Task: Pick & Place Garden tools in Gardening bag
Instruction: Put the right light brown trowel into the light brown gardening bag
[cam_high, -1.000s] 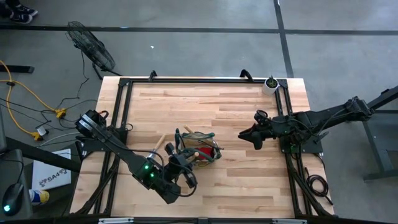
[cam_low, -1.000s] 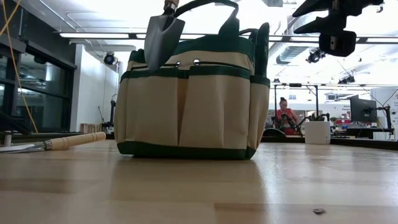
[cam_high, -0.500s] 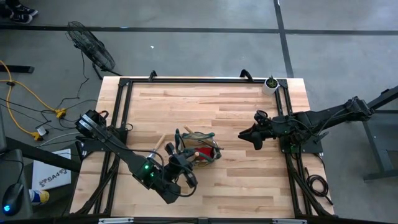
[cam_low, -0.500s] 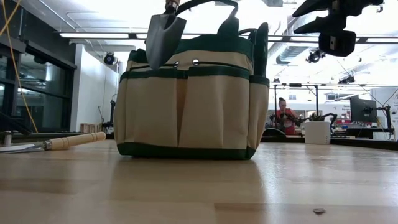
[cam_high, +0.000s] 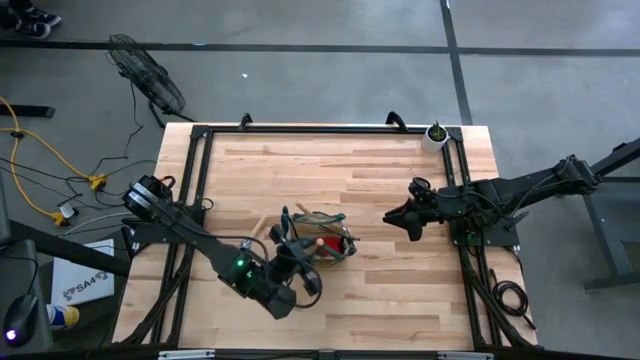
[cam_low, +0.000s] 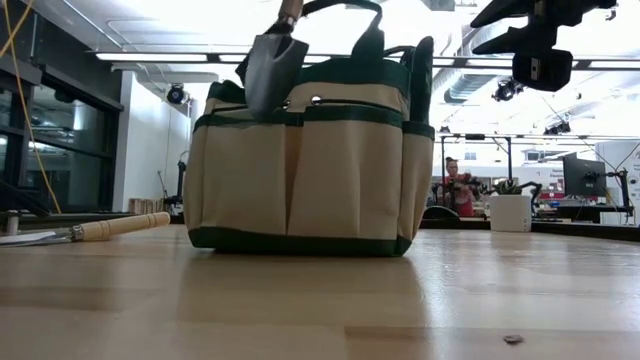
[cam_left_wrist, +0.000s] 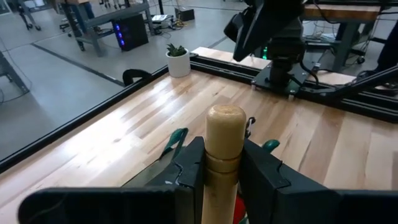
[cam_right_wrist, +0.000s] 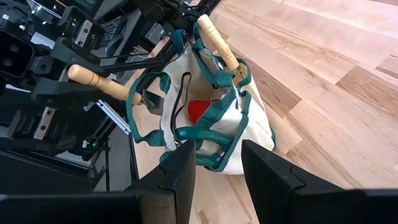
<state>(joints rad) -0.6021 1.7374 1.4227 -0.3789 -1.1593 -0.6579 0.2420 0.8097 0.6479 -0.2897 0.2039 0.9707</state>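
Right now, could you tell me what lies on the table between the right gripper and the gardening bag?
Nothing: in the high view, only bare wooden tabletop separates the right gripper from the gardening bag.

The left arm extends from the table's left edge toward its near middle. The left gripper (cam_left_wrist: 222, 171) has its 2 fingers (cam_left_wrist: 189, 171) clamped against the sides of a wooden-handled trowel (cam_left_wrist: 224, 140), handle end pointing past the fingertips. The right arm reaches in from the right edge and hangs above the table. The right gripper (cam_right_wrist: 217, 168) holds nothing, with a gap between its 2 fingers.
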